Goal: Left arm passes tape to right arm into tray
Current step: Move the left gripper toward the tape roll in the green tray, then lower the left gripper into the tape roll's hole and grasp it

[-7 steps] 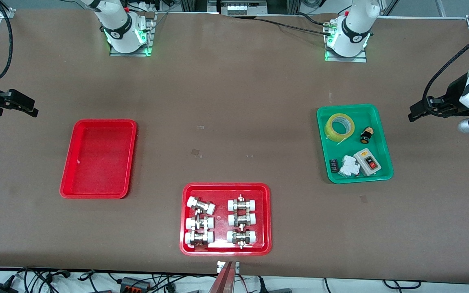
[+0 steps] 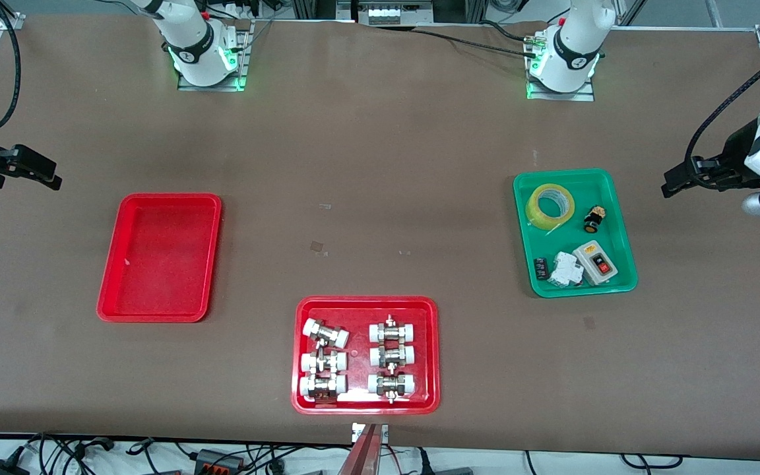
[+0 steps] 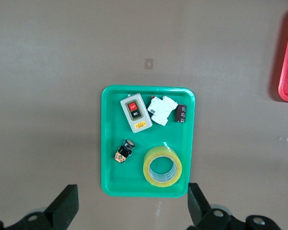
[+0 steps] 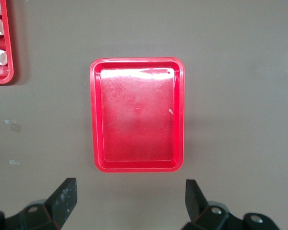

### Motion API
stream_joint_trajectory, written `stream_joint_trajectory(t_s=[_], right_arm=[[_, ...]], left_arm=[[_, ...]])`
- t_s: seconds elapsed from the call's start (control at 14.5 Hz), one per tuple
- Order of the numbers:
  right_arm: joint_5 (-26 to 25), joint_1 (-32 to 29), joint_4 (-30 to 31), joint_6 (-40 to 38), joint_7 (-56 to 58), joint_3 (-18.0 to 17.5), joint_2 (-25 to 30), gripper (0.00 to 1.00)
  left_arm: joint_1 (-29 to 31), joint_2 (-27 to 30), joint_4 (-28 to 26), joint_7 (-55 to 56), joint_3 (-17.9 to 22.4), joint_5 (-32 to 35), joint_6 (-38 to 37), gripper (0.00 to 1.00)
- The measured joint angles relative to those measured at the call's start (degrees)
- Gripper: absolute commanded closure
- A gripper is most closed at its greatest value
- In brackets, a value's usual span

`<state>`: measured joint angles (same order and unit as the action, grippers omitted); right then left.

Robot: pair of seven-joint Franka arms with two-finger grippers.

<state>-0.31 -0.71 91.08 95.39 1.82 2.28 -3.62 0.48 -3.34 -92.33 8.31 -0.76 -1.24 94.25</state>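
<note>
You see a glossy red plastic tray (image 4: pixel 137 165), a shiny translucent yellowish tape (image 3: pixel 162 166), a smooth green plastic tray (image 3: pixel 108 143), a matt brown table (image 2: pixel 380 165), metal-and-white fittings (image 2: pixel 390 358).

You'll find the tape (image 2: pixel 549 206) in the tray of parts (image 2: pixel 624 237) toward the left arm's end of the table (image 2: pixel 380 165); the tray (image 2: pixel 159 315) sits toward the right arm's end, the fittings tray (image 2: pixel 365 303) between them, nearer the camera.

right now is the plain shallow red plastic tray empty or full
Empty: the plain shallow red plastic tray shows only its bare glossy floor; nothing lies inside.
</note>
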Motion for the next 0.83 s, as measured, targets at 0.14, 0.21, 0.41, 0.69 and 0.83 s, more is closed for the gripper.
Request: stream_joint_trajectory(t_s=[0.14, 0.21, 0.41, 0.69, 0.83], right_arm=[[0.00, 0.00, 0.00, 0.00, 0.00, 0.00, 0.00, 0.00], [0.00, 0.00, 0.00, 0.00, 0.00, 0.00, -0.01, 0.00], [0.00, 0.02, 0.03, 0.00, 0.00, -0.02, -0.11, 0.00], [0.00, 0.13, 0.19, 0.13, 0.00, -0.09, -0.70, 0.00], [0.00, 0.13, 0.20, 0.46, 0.00, -0.10, -0.92, 0.00]], left_arm=[[-0.03, -0.02, -0.76, -0.01, -0.01, 0.00, 0.08, 0.00], [-0.03, -0.04, -1.73, -0.01, -0.01, 0.00, 0.67, 0.00], [0.00, -0.13, -7.83, -0.26, 0.00, 0.00, 5.48, 0.00], [1.41, -0.08, -15.89, -3.26, 0.13, 0.00, 9.12, 0.00], [2.67, 0.61, -22.06, -5.47, 0.23, 0.00, 14.87, 0.00]])
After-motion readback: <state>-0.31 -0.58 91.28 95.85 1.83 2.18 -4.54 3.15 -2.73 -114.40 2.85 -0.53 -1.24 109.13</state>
